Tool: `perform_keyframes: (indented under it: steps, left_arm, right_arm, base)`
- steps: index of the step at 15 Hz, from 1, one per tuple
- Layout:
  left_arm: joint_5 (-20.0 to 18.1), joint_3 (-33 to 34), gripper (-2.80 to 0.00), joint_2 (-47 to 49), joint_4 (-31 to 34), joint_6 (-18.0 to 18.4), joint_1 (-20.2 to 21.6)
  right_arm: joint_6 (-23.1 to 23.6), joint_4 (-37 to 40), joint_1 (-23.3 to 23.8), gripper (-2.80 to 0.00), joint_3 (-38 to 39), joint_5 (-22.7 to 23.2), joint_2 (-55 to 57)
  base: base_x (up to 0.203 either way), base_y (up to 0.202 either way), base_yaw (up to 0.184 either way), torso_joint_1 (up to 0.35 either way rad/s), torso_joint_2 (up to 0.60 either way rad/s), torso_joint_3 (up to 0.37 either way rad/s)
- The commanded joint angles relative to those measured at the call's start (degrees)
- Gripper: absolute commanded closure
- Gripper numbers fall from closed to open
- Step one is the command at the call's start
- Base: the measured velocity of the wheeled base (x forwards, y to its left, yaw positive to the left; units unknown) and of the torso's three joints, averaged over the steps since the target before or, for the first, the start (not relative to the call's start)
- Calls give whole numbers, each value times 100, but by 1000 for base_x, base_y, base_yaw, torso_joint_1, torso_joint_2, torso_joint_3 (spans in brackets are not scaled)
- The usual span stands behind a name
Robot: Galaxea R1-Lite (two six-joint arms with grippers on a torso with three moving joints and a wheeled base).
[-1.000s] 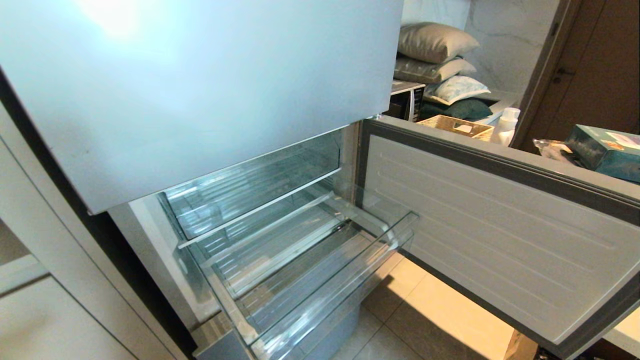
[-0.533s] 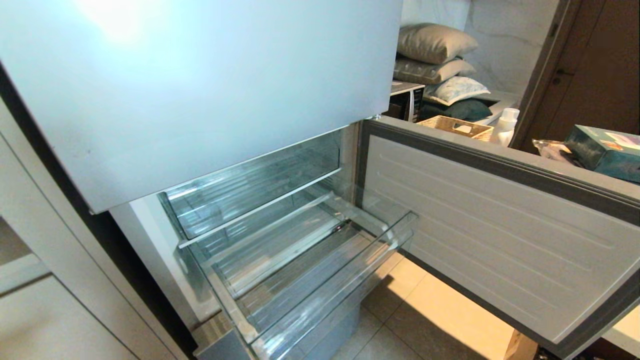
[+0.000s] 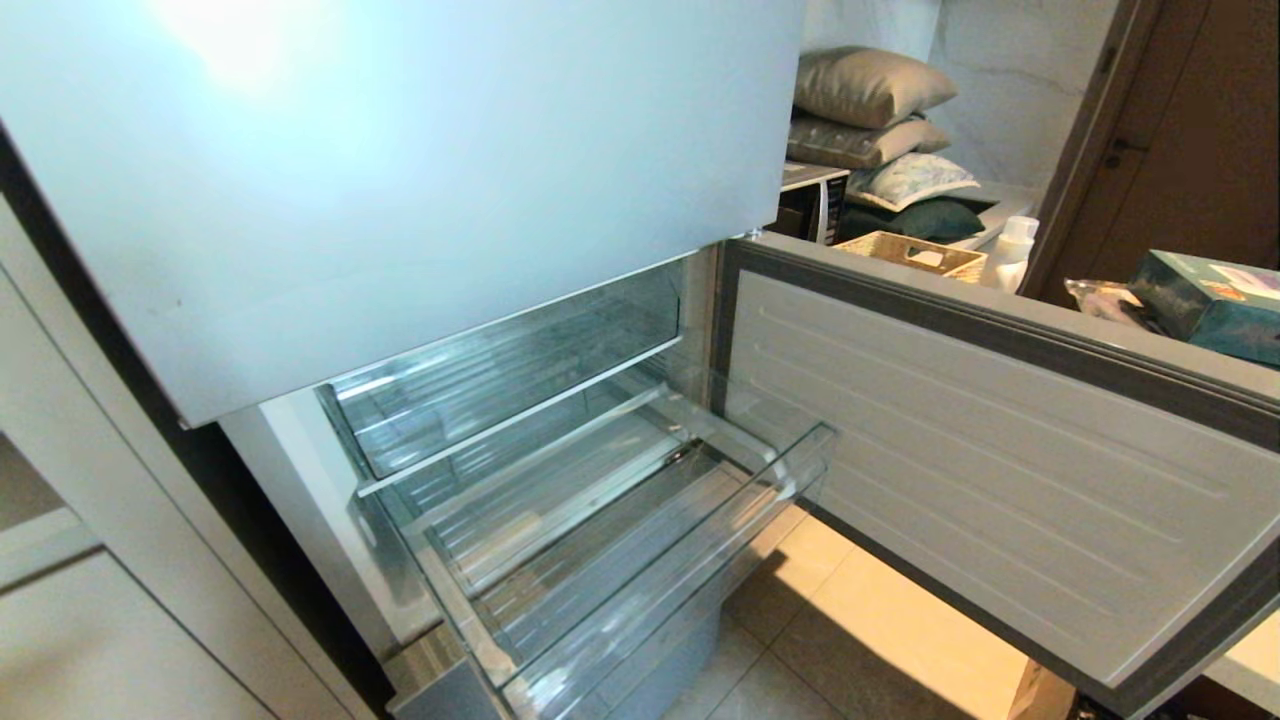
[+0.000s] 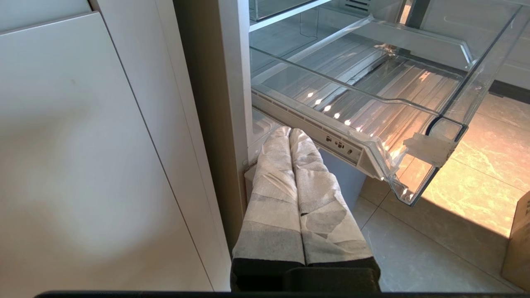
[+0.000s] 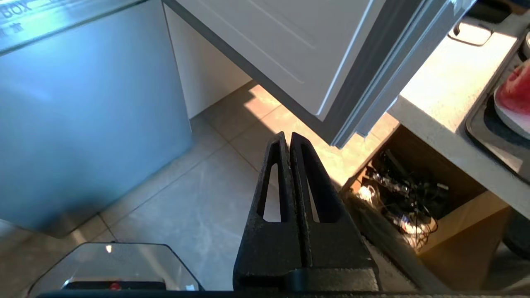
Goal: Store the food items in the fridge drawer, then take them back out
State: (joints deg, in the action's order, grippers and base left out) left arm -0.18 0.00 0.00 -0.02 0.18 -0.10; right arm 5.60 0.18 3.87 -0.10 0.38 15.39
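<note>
Black right claw [image 5: 287, 138] closed, holding nothing.

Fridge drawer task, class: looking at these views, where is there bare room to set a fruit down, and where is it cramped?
The pulled-out fridge drawer offers the most room: its ribbed floor lies bare between the front wall and the rear rim. The upper drawer is also bare but tucked under the closed upper door, so access is tight. The open lower door borders the right side.

floor [image 3: 880, 640]: sunlit tiles | pillows [image 3: 870, 85]: stacked | door [image 3: 1190, 140]: dark wood
</note>
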Motion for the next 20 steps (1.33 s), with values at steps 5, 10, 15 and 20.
perform_keyframes:
  steps: [5, 10, 15, 20]
  left_arm:
    - [0, 9, 0, 0, -3, -1, 1]
    - [0, 9, 0, 0, -6, -1, 1]
    - [0, 9, 0, 0, -5, -1, 1]
    - [0, 9, 0, 0, -6, -1, 1]
  right_arm:
    - [53, 25, -182, 0, 10, 117, -344]
    - [-80, 26, -343, 0, 19, 50, -1539]
    - [-77, 35, -343, 0, 10, 59, -1539]
    - [-86, 35, -343, 0, 17, 59, -1539]
  base:
    - [0, 0, 0, 0, 0, 0]
    - [0, 0, 0, 0, 0, 0]
    - [0, 0, 0, 0, 0, 0]
    - [0, 0, 0, 0, 0, 0]
